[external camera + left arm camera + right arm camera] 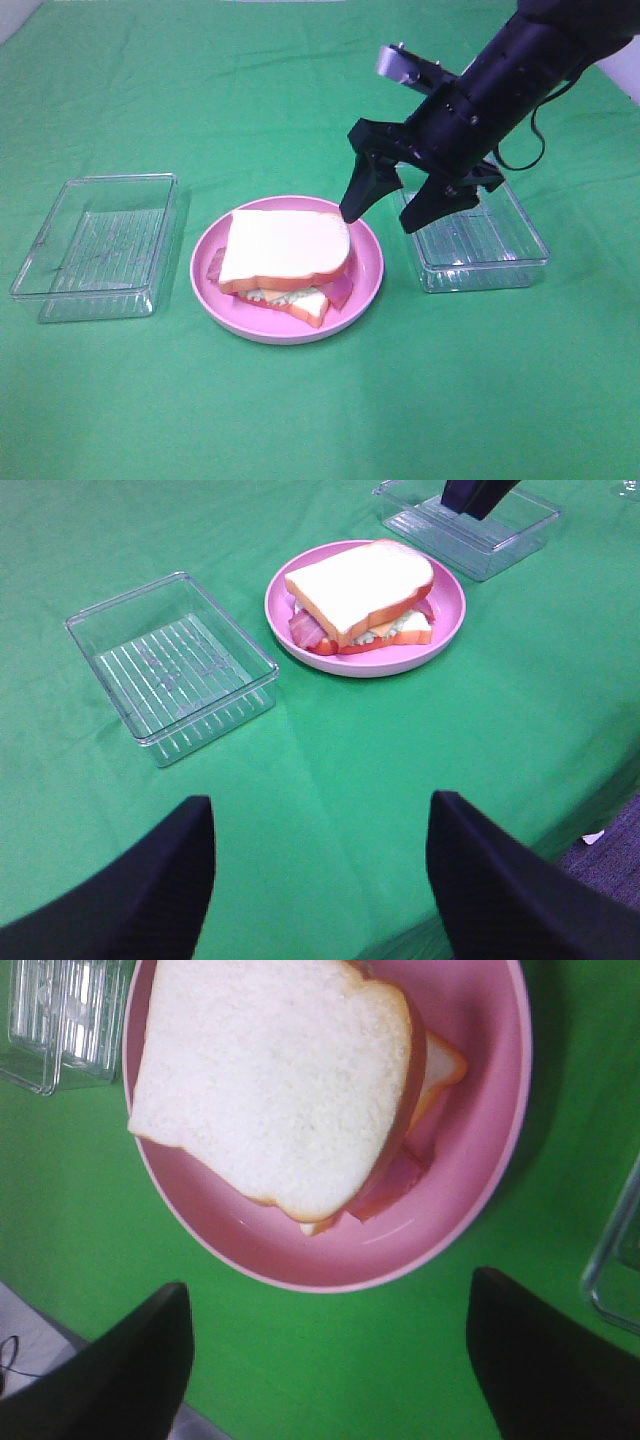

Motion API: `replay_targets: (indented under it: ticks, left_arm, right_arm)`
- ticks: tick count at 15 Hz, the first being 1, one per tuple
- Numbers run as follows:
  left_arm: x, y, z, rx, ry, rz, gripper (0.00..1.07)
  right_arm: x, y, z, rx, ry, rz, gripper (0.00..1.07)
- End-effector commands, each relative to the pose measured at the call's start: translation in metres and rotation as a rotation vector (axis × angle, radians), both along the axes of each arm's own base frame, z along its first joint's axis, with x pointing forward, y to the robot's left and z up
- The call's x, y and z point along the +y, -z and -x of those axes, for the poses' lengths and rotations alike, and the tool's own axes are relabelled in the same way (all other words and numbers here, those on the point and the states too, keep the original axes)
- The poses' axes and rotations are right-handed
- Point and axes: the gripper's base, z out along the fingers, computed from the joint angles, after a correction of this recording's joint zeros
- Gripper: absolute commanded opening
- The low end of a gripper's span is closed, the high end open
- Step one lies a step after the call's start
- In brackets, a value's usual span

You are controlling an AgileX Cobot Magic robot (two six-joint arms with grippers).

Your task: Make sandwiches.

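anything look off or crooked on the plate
The top bread slice sits askew on the sandwich: it is turned against the bottom slice, whose corner pokes out with bacon on the plate. Nothing spilled or damaged.

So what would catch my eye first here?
The sandwich, stacked on a pink plate at the middle of the green cloth. Just beside it on the right hangs the black right gripper, open and holding nothing. A clear tray sits on either side of the plate.

Sandwich [285,262] on plate [368,285], between two trays [95,240] [480,250].
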Motion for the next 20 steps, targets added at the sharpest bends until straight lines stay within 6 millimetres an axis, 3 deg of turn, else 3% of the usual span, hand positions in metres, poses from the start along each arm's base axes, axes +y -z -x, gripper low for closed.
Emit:
replay_targets:
  ticks: [1, 4, 6, 10, 14, 20]
  left_arm:
    - [0.000, 0.001, 0.002, -0.014, 0.007, 0.019, 0.60]
    - [0.000, 0.001, 0.002, -0.014, 0.007, 0.019, 0.60]
    - [0.000, 0.001, 0.002, -0.014, 0.007, 0.019, 0.60]
    - [0.000, 0.001, 0.002, -0.014, 0.007, 0.019, 0.60]
    - [0.000, 0.001, 0.002, -0.014, 0.007, 0.019, 0.60]
    - [0.000, 0.001, 0.003, -0.012, 0.009, 0.021, 0.60]
  right_arm:
    - [-0.011, -0.036, 0.016, -0.077, -0.066, 0.050, 0.72]
    - [-0.028, -0.086, 0.044, -0.191, -0.137, 0.111, 0.72]
    - [-0.043, -0.126, 0.075, -0.279, -0.161, 0.136, 0.72]
    - [-0.073, -0.157, 0.133, -0.417, -0.096, 0.191, 0.72]
    - [-0.102, -0.146, 0.202, -0.475, -0.090, 0.227, 0.72]
    - [-0.130, -0.095, 0.278, -0.541, -0.096, 0.219, 0.72]
